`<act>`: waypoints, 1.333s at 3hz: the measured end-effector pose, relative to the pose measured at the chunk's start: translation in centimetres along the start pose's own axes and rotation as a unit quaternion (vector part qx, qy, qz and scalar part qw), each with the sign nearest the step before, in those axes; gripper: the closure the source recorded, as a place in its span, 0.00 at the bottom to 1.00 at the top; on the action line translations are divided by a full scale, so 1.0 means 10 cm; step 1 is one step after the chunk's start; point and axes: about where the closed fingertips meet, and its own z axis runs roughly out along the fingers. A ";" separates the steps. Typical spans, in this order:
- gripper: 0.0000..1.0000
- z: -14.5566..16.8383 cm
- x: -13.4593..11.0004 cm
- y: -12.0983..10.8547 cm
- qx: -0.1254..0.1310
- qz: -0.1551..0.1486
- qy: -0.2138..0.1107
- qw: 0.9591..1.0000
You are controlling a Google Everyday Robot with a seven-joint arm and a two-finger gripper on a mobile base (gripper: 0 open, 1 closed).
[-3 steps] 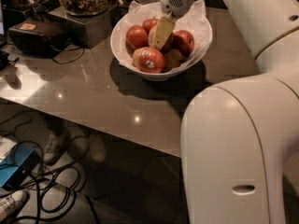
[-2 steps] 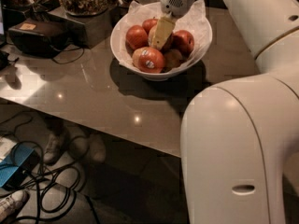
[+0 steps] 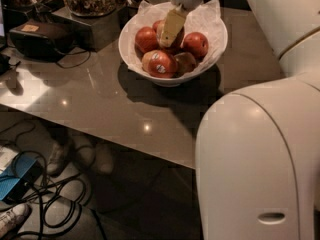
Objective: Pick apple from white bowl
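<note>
The arm has moved a little: the pale-tipped gripper [image 3: 168,38] has risen slightly among the fruit. Past the bulky white robot arm casing [image 3: 255,164] and the glossy grey-brown worktop [image 3: 115,109], the wide, paper-lined white bowl [image 3: 150,74] holds a stickered red-orange apple [image 3: 159,64] in front. Mid-bowl lies the large red apple [image 3: 178,44], touched by the gripper; whether it is clasped I cannot tell.
</note>
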 end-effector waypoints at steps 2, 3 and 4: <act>1.00 -0.51 -0.30 0.21 0.023 -0.027 -0.022 0.999; 1.00 -0.62 -0.41 0.40 0.006 -0.046 -0.030 0.998; 1.00 -0.74 -0.50 0.62 -0.003 -0.064 -0.037 0.997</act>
